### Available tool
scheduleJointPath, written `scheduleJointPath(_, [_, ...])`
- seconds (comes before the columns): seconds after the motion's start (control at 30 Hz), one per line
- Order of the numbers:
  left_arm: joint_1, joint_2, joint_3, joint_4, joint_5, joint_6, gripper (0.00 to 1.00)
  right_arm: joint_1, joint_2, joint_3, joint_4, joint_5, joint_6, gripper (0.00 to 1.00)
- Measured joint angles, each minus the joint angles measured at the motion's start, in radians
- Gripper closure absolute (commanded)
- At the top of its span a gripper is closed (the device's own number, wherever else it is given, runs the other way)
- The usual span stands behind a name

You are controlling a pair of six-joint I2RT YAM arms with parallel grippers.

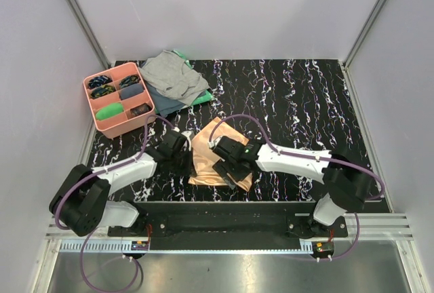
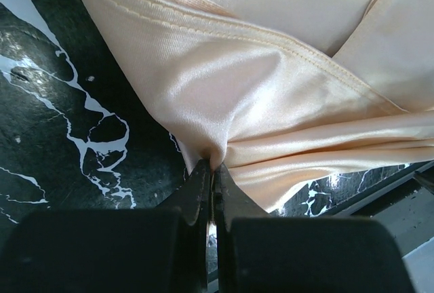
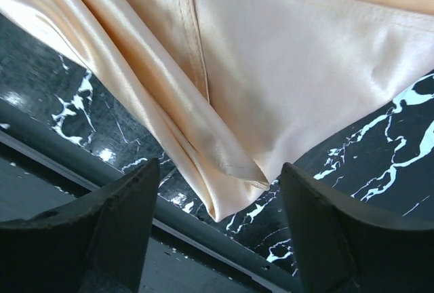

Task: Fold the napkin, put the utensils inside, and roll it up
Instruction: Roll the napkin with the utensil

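- Lying crumpled near the front edge of the black, white-veined marble-look tabletop point(image 1: 305, 96), the satiny peach-orange cloth napkin point(image 1: 211, 145) sits between the two arms. It is partly folded over itself, with hemmed edges crossing on top.
- The left gripper point(image 1: 182, 149) is at the napkin's left edge. In the left wrist view its two black fingers point(image 2: 195, 194) are pressed together on a gathered pinch of the napkin, and creases fan out from that spot.
- The right gripper point(image 1: 229, 165) hangs over the near right part of the napkin and hides some of it from above. Its jaws stand wide apart and hold nothing.
- In the right wrist view a folded, pointed corner of the napkin lies on the tabletop in the gap between those spread fingers point(image 3: 122, 211). It touches neither finger, as far as can be told.
- The right arm's white link point(image 1: 298, 161) stretches over the tabletop to the right of the napkin.
- Behind and to the left of the napkin, well apart from it, stands a salmon-pink plastic compartment tray point(image 1: 102, 127). One compartment holds a bright green oval object point(image 1: 109, 111); the others hold dark items too small to make out.
- Behind the napkin, a rumpled grey cloth point(image 1: 169, 72) lies on a dark blue-grey cloth point(image 1: 166, 105), with a strip of green cloth point(image 1: 202, 98) showing at the pile's edge nearest the napkin.
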Motion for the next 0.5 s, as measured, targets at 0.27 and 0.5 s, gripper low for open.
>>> scheduleJointPath(0.27, [0.014, 0.019, 0.019, -0.020, 0.011, 0.011, 1.00, 0.011, 0.096, 0.039, -0.070, -0.027, -0.049, 0.54])
scheduleJointPath(0.5, [0.028, 0.037, 0.037, -0.034, 0.021, 0.020, 1.00, 0.012, 0.164, 0.079, -0.131, -0.080, -0.063, 0.70])
